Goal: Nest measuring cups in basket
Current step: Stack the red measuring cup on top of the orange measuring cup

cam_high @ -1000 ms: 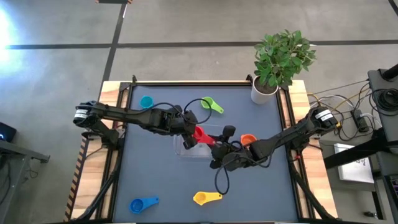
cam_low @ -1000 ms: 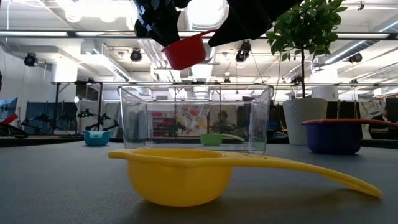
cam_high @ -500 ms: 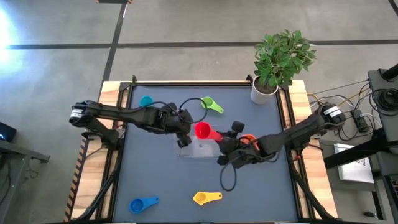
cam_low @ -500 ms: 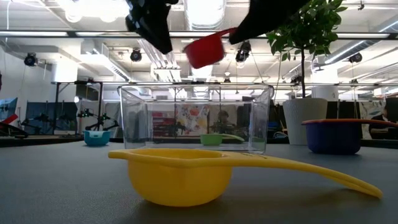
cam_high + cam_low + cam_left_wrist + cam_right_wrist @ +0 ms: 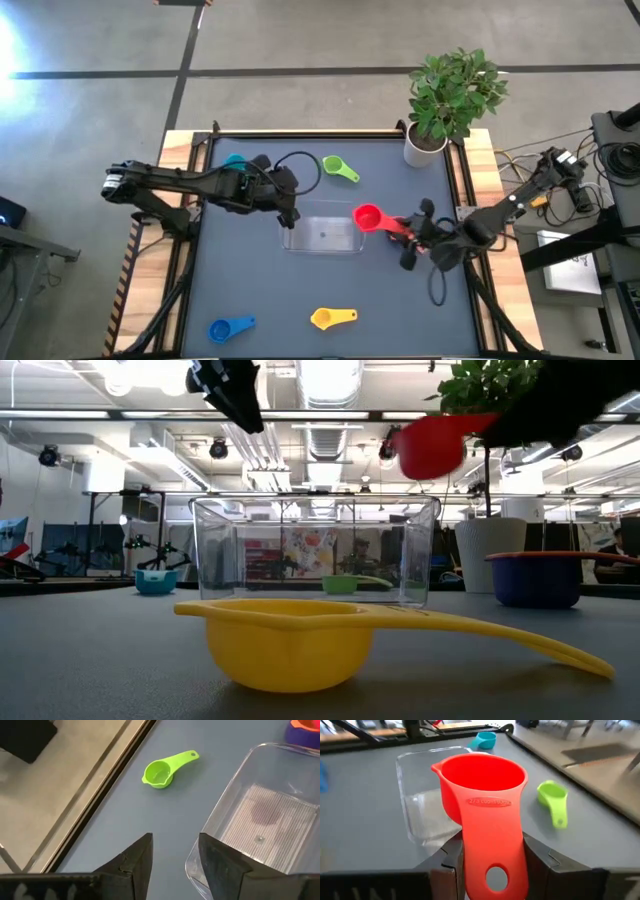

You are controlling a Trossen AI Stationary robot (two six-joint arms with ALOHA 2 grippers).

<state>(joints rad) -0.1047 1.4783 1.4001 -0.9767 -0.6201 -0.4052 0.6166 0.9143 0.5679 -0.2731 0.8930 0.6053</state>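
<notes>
The clear basket (image 5: 322, 233) stands mid-table and holds no cup. My right gripper (image 5: 403, 232) is shut on the red cup (image 5: 367, 217), which hangs above the basket's right end (image 5: 430, 445). My left gripper (image 5: 290, 207) is open and holds nothing, above the basket's far left corner (image 5: 200, 865). The green cup (image 5: 340, 168) and the light blue cup (image 5: 235, 160) rest on the mat behind the basket. The yellow cup (image 5: 333, 318) and the blue cup (image 5: 231, 327) rest near the front edge. The orange cup sits inside the purple cup (image 5: 540, 578); in the high view my right gripper hides them. My right gripper pinches the red cup's flat handle (image 5: 492, 852) between its two fingers (image 5: 540, 862), near the handle's free end with the hole. The fingers come from the table's right side and lie along the handle. The cup is lifted clear, upright, its mouth up.
A white pot with a green plant (image 5: 428, 140) stands at the table's far right corner. Black cables loop over the mat by both arms. Wooden borders (image 5: 180, 150) frame the mat. Open mat lies between the basket and the yellow cup.
My left gripper has drawn back from the red cup toward the table's left edge. My right gripper has carried the red cup from above the basket's left part toward the table's right edge, to above the basket's right end.
</notes>
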